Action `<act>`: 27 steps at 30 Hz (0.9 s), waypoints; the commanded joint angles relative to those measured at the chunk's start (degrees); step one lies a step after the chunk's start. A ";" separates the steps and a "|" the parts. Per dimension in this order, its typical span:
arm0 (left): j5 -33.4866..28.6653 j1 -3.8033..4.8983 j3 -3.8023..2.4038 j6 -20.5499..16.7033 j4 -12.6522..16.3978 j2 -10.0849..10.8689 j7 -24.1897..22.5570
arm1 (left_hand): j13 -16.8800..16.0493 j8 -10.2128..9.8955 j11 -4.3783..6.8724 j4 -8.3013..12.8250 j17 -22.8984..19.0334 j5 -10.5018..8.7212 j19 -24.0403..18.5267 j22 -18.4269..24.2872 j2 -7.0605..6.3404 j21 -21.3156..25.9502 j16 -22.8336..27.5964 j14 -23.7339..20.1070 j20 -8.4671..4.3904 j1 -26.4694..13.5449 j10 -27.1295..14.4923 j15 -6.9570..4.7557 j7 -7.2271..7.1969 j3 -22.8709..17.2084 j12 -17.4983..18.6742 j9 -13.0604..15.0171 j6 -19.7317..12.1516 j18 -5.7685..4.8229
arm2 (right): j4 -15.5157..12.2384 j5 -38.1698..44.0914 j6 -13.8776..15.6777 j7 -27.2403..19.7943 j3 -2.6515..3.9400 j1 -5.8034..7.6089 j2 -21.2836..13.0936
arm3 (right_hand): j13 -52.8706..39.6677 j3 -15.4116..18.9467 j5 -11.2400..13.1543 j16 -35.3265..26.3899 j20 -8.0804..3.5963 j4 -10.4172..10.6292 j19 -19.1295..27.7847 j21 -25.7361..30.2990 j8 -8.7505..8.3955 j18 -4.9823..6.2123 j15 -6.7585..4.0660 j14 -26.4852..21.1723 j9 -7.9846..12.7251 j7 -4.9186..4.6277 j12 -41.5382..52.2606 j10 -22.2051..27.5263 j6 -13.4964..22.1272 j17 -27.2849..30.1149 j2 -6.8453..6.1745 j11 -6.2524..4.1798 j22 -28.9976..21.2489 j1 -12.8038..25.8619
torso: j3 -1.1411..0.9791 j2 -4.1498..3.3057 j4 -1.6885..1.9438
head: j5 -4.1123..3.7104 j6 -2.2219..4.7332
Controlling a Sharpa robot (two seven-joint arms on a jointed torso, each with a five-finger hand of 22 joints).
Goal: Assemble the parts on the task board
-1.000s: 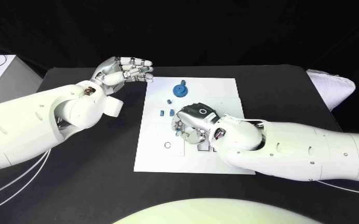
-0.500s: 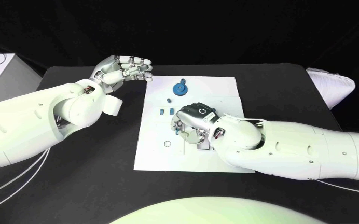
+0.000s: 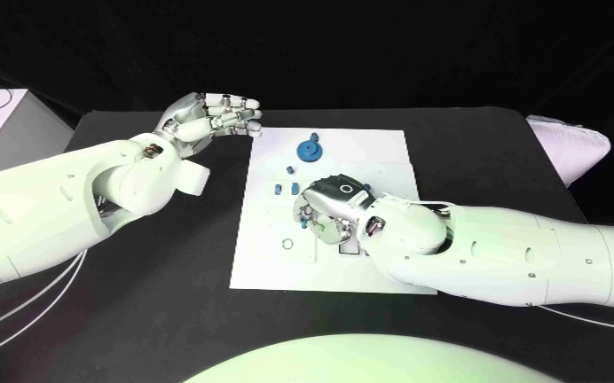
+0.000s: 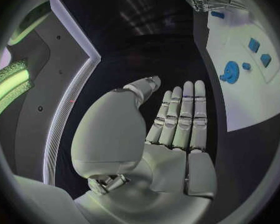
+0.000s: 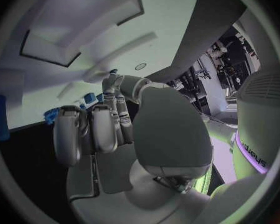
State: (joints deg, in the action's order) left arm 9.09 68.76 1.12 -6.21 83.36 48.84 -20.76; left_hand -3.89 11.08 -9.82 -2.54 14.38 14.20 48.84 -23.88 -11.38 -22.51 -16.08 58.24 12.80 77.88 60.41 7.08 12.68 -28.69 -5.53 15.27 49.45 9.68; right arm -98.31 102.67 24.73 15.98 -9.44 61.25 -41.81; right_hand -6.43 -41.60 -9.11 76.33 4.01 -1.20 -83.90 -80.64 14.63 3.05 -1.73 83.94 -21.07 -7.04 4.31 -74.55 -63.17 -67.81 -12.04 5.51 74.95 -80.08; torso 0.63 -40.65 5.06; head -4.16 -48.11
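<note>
**Right hand low over the middle of the board, left hand waiting at the side**

Compared with one second ago, almost nothing has moved. The right hand [image 3: 330, 210] has stayed low over the middle of the task board [image 3: 384, 148], with its fingers curled downward; it has only crept very slightly toward the robot. The left hand [image 3: 211, 119] has kept its place above the bench [image 3: 153, 312], just beside the far left corner of the board. I judge that the right hand is busy with a fine step, seating or picking one small piece, and not yet carrying anything to another place.

The parts are all on the white board. A blue gear [image 3: 309, 150] stands near the far edge, with a small blue piece [image 3: 292, 171] close to it. Two more blue blocks [image 3: 284, 190] lie just beside the right hand, on its left. A small ring outline [image 3: 287, 245] is drawn or cut nearer the robot.

The left hand holds nothing: in the left wrist view its fingers [image 4: 177, 117] lie straight and side by side, with the palm free.

For the right hand I cannot tell if it grasps a part. The head view shows its back, which covers the board under it, and small blue spots show at its fingertips. In the right wrist view the fingers [image 5: 93, 129] are bent, but what is between them is hidden.
</note>
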 commanded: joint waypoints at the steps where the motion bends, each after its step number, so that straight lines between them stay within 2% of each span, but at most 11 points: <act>1: -0.11 0.01 -0.03 0.78 0.13 -0.04 -0.26 | -0.06 0.37 -0.16 0.18 0.05 0.03 0.44 0.05 0.09 0.21 0.29 -0.44 0.03 0.26 -0.36 0.13 0.55 0.30 -0.29 -0.07 -0.32 0.58 | 0.05 0.84 -2.26 -0.56 -0.05 -0.07 0.18 | -0.01 -0.10 -0.22 0.13 -0.27 0.02 -2.05 0.33 0.20 -0.51 -0.25 2.33 -0.15 0.03 -0.23 -3.15 -0.29 0.11 0.18 -2.83 5.10 0.57 | 0.05 0.03 -0.05 | 0.05 0.05; 2: -0.11 0.01 -0.03 0.77 0.15 -0.04 -0.25 | -0.06 0.37 -0.16 0.18 0.05 0.03 0.44 0.05 0.09 0.21 0.29 -0.44 0.03 0.26 -0.36 0.13 0.55 0.30 -0.29 -0.07 -0.32 0.58 | 0.11 0.79 -2.56 -0.69 -0.06 -0.07 0.22 | -0.03 -0.05 -0.24 0.03 -0.26 0.02 -2.00 0.41 0.20 -0.49 -0.23 2.28 -0.19 0.01 -0.28 -3.11 -0.26 0.30 0.12 -2.81 5.03 0.73 | 0.07 0.03 -0.06 | 0.01 0.25; 4: -0.09 0.01 -0.03 0.69 0.17 -0.04 -0.20 | -0.06 0.37 -0.16 0.18 0.05 0.03 0.44 0.05 0.09 0.21 0.29 -0.44 0.03 0.26 -0.36 0.13 0.55 0.30 -0.29 -0.07 -0.32 0.58 | 0.21 0.74 -2.98 -0.94 -0.08 -0.08 0.28 | -0.09 0.81 -0.58 -0.26 -0.18 0.19 -1.74 0.84 0.24 -0.38 -0.14 2.11 -0.45 -0.05 -0.46 -2.88 -0.17 0.96 -0.37 -2.82 4.64 1.72 | 0.08 0.02 -0.05 | 0.04 -0.28; 6: 0.06 0.01 -0.03 0.59 0.13 -0.03 -0.10 | -0.06 0.38 -0.16 0.21 0.07 0.01 0.48 0.10 0.12 0.27 0.31 -0.44 0.03 0.35 -0.39 0.13 0.56 0.30 -0.33 -0.08 -0.33 0.59 | 0.30 0.71 -3.29 -1.16 -0.11 -0.08 0.35 | -0.13 1.38 -1.38 -0.28 -0.14 0.20 -1.66 0.91 0.20 -0.36 -0.14 2.06 -0.64 -0.04 -0.55 -2.67 0.02 1.16 -0.42 -2.78 4.61 2.12 | 0.07 0.00 -0.04 | -0.08 -0.17; 7: 0.14 0.01 -0.03 0.55 0.07 -0.03 -0.06 | -0.06 0.38 -0.16 0.21 0.07 0.01 0.48 0.10 0.12 0.27 0.31 -0.44 0.03 0.35 -0.39 0.13 0.56 0.30 -0.33 -0.08 -0.33 0.59 | 0.33 0.70 -3.39 -1.23 -0.12 -0.08 0.36 | -0.12 2.03 -3.23 -0.44 -0.08 0.21 -1.55 1.05 0.05 -0.32 -0.04 1.95 -0.81 -0.12 -0.61 -2.29 0.37 1.61 -0.65 -2.75 4.52 2.62 | 0.06 0.01 -0.04 | -0.14 -0.10; 8: 0.21 0.01 -0.03 0.47 -0.01 -0.03 -0.02 | -0.06 0.38 -0.16 0.21 0.07 0.01 0.48 0.10 0.12 0.27 0.31 -0.44 0.03 0.35 -0.39 0.13 0.56 0.30 -0.33 -0.08 -0.33 0.59 | 0.36 0.68 -3.47 -1.31 -0.14 -0.08 0.38 | -0.12 2.22 -3.42 -0.45 -0.06 0.18 -1.50 1.13 0.02 -0.30 -0.06 1.94 -0.87 -0.12 -0.63 -2.19 0.45 1.70 -0.72 -2.67 4.46 2.73 | 0.03 0.02 -0.04 | -0.17 -0.01; 10: 0.30 0.02 -0.03 0.36 -0.17 -0.02 0.04 | -0.06 0.38 -0.16 0.21 0.07 0.01 0.48 0.10 0.12 0.27 0.31 -0.44 0.03 0.35 -0.39 0.13 0.56 0.30 -0.33 -0.08 -0.33 0.59 | 0.36 0.67 -3.56 -1.42 -0.16 -0.08 0.40 | -0.12 2.66 -3.67 -0.44 -0.03 0.22 -1.47 1.17 -0.03 -0.29 -0.03 1.92 -0.97 -0.13 -0.64 -2.04 0.55 1.80 -0.84 -2.65 4.44 3.04 | -0.03 0.06 -0.07 | -0.15 -0.20; 19: 0.21 0.02 -0.03 0.46 -0.34 -0.01 0.14 | -0.05 0.36 -0.18 0.23 0.09 0.00 0.51 0.13 0.13 0.32 0.33 -0.43 0.03 0.41 -0.46 0.13 0.58 0.30 -0.35 -0.11 -0.39 0.59 | 0.09 0.64 -3.41 -1.63 -0.24 -0.09 0.14 | -0.07 3.50 -3.72 -0.42 0.04 0.36 -1.38 1.30 -0.26 -0.25 0.04 1.88 -1.12 -0.15 -0.72 -1.60 0.94 2.05 -1.09 -2.56 4.36 3.63 | -0.06 0.02 -0.11 | -0.20 -0.19; 22: -0.01 0.02 -0.03 0.52 -0.39 -0.02 0.19 | -0.04 0.35 -0.20 0.23 0.11 -0.02 0.55 0.17 0.13 0.37 0.34 -0.42 0.03 0.44 -0.53 0.14 0.60 0.32 -0.37 -0.13 -0.45 0.59 | -0.01 0.64 -3.13 -1.63 -0.25 -0.10 -0.01 | 0.09 3.82 -5.30 -0.53 0.20 0.33 -1.17 1.70 -0.83 -0.16 0.24 1.75 -1.16 -0.41 -0.76 -0.74 1.77 2.58 -1.33 -2.28 4.05 3.92 | -0.09 0.01 -0.05 | -0.23 -0.25; 27: -0.15 0.02 -0.03 0.58 -0.50 -0.04 0.25 | -0.04 0.35 -0.20 0.23 0.11 -0.02 0.55 0.17 0.13 0.37 0.34 -0.42 0.03 0.44 -0.53 0.14 0.60 0.32 -0.37 -0.13 -0.45 0.59 | 0.01 0.48 -2.26 -1.66 -0.27 -0.11 -0.16 | 0.52 4.09 -5.19 -0.81 0.49 0.54 -0.53 3.08 -1.56 0.16 0.66 1.54 -1.09 -0.87 -0.92 1.02 2.78 3.35 -1.93 -1.75 2.79 4.59 | -0.03 0.05 -0.04 | -0.23 -0.30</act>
State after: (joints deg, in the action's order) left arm 9.17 68.76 1.12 -6.24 82.82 48.88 -20.34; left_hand -3.88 11.08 -10.03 -2.37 14.42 14.20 48.84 -23.74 -11.38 -22.52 -16.08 58.24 12.80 77.88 60.20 7.08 12.68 -28.53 -5.52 15.22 49.45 9.68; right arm -98.14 102.82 23.02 15.27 -9.57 61.30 -41.96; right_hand -6.06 -37.84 -14.34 75.66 4.03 -0.64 -83.92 -77.71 13.27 3.06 -1.43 84.06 -22.26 -7.92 3.72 -73.93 -60.64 -64.49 -13.49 3.66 74.93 -75.45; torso 0.56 -40.61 4.97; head -4.40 -48.38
